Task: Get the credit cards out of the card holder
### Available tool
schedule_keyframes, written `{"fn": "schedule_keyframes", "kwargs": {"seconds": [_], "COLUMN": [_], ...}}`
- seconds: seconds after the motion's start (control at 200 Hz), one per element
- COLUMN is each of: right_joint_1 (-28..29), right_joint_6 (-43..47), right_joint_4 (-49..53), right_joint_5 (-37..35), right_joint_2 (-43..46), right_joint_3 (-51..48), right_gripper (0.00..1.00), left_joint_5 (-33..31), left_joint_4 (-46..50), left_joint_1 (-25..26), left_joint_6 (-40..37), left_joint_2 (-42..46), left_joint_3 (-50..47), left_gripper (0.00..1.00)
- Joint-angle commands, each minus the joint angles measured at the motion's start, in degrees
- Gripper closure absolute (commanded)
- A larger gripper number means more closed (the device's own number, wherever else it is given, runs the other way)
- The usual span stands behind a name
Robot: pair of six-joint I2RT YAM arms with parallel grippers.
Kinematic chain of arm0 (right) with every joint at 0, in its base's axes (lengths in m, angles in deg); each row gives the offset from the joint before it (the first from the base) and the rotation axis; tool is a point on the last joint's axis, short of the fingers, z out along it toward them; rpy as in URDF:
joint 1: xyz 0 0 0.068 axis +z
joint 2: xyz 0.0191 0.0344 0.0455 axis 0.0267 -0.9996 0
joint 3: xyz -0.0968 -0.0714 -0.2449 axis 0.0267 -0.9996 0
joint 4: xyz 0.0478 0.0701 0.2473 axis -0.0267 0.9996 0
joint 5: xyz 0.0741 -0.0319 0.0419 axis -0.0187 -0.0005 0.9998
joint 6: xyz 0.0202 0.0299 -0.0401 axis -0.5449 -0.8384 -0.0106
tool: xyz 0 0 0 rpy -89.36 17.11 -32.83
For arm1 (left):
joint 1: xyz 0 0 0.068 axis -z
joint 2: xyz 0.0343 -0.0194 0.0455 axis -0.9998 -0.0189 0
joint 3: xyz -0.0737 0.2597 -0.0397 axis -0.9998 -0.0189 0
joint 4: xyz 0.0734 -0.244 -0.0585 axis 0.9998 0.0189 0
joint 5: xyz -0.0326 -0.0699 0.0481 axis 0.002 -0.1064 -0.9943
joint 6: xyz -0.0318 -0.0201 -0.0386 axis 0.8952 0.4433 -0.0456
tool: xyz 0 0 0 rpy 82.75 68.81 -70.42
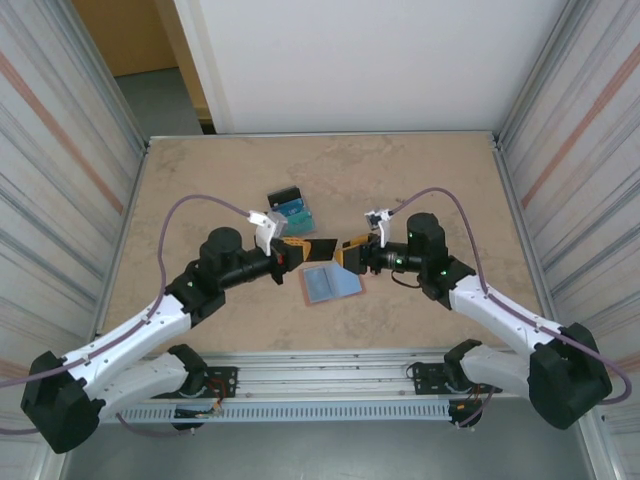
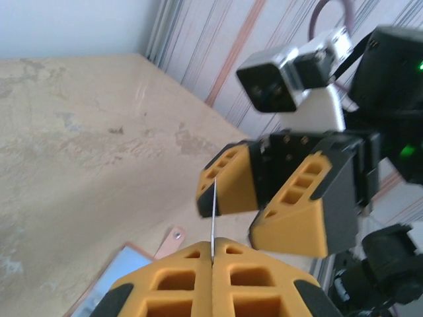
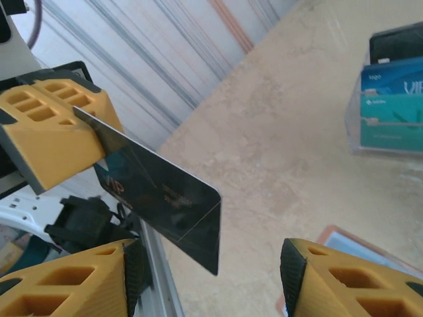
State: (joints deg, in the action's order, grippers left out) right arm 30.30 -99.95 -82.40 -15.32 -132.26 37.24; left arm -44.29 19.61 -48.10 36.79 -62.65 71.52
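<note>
While the left gripper [image 2: 213, 247] is clamped tight on one end of a dark credit card [image 3: 165, 195], the card hangs in the air just over the far edge of the card holder [image 1: 330, 283]. The holder lies open, lining up, on the tabletop [image 1: 430, 170].

The right gripper [image 3: 208, 264] stands at the holder's right with its jaws parted. It has one finger on either side of the card's free end and is gripping nothing. Whether the nearer finger touches the card I cannot tell. The pile of cards [image 1: 290, 210] sits beyond the holder, to its left.

This looks like the card passing from the left arm to the right. To do it well, the right arm should close evenly on the card's free end, so neither finger drags it askew. The left should hold its firm pinch and keep the card still until the right has gripped it, then let go.
</note>
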Motion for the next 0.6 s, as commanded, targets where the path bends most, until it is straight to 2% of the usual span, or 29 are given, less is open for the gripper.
{"fn": "schedule_keyframes", "kwargs": {"seconds": [0.0,0.135,0.296,0.351,0.451,0.536,0.596], "right_joint_1": [0.83,1.21,1.21,1.22,1.16,1.10,1.12], "right_joint_6": [-1.66,-2.60,-4.75,-4.62,-4.32,-3.60,-2.47], "right_joint_4": [-4.50,-7.34,-11.86,-11.92,-11.83,-10.57,-8.69], "right_joint_5": [0.96,2.59,5.02,5.51,6.56,7.14,7.06], "right_joint_2": [-1.79,-3.29,-3.91,-3.86,-3.49,-3.13,-2.51], "right_joint_3": [2.78,3.22,3.37,3.51,3.73,4.12,4.40], "right_gripper": [0.42,0.43,0.52,0.60,0.85,0.94,0.99], "left_joint_5": [1.84,2.13,2.08,2.13,2.07,2.17,2.38], "left_joint_4": [-6.64,-7.94,-9.14,-10.08,-10.33,-10.10,-9.58], "left_joint_1": [-0.30,-0.34,-0.48,-0.71,-1.25,-1.51,-1.62], "left_joint_6": [4.14,5.25,6.73,7.51,8.76,9.18,8.98], "left_joint_2": [0.56,0.56,0.08,-0.10,-0.39,-0.47,-0.50], "left_joint_3": [-0.87,-1.49,-2.50,-3.14,-3.36,-3.36,-3.30], "left_gripper": [1.00,1.00,1.00,1.00,1.00,1.00,0.95]}}
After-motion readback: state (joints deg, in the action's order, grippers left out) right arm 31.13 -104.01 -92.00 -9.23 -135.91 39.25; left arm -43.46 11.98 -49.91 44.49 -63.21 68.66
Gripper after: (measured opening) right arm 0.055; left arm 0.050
